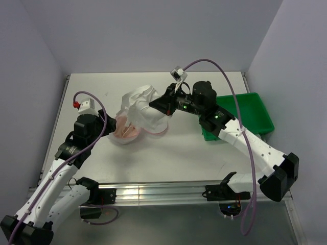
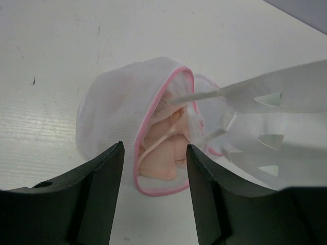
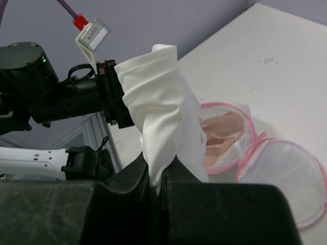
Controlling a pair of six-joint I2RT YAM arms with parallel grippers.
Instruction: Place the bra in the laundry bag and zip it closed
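Mesh laundry bag [image 2: 112, 117] — round, pink-rimmed — holds soft peach bra [image 2: 161, 159].

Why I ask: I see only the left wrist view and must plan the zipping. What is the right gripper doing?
Observer: The right gripper is shut on a fold of white fabric, held up beside the bag.
Operator: Where is the bag's lid?
Observer: The laundry bag's round lid flap lies flat on the table beside its opening.
Operator: Anything else around?
Observer: A green tray sits on the table's right side.
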